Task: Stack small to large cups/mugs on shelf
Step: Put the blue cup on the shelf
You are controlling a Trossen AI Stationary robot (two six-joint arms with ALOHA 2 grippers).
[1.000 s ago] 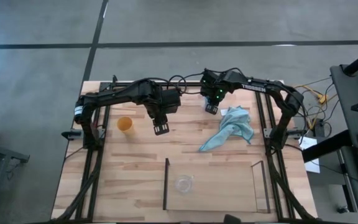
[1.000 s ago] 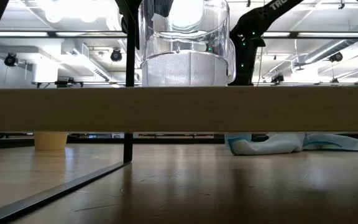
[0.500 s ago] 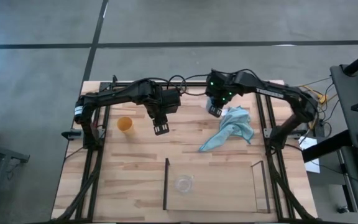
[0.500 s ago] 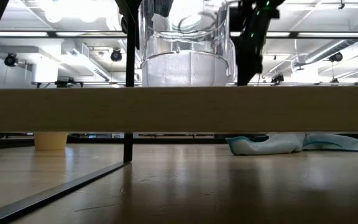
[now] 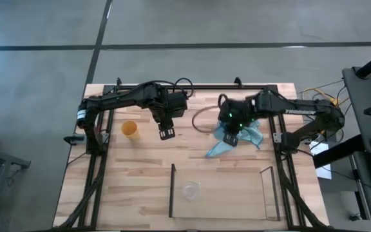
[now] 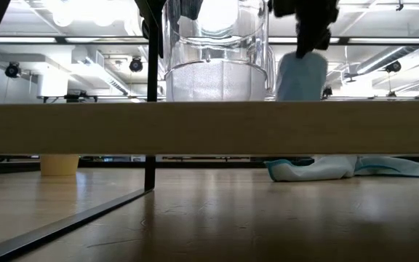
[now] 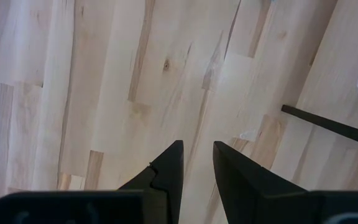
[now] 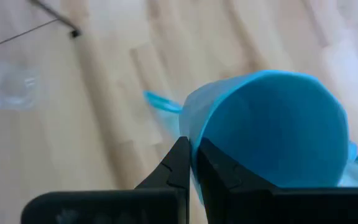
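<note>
My right gripper (image 5: 232, 131) hangs over the light blue cloth (image 5: 248, 136), shut on the light blue mug (image 8: 272, 130). In the low view the mug (image 6: 302, 76) hangs high above the table beside the clear cup. The clear cup (image 5: 190, 190) stands upright on the shelf (image 5: 172, 193), near its left end. The yellow-orange cup (image 5: 129, 129) stands on the table at the left. To its right my left gripper (image 5: 166, 133) hovers open, pointing down at bare wood (image 7: 135, 93). My right gripper pinches the mug's wall at its rim (image 8: 194, 127); the wall runs in between the two fingers, which come from above and slant down. The mug hangs below the fingers, lifted clear of table and cloth.
The crumpled cloth (image 6: 340, 167) lies on the table under the mug, at the far right. The shelf's upright rods (image 5: 266, 187) stand at its ends. The black frame (image 5: 98, 167) rims the tabletop. Bare wood lies between the cups and the shelf.
My right gripper has swung from near the table's far edge toward the near edge and up, over the cloth, staying shut. The blue mug has come with it and now shows in the low view, hanging clear.
</note>
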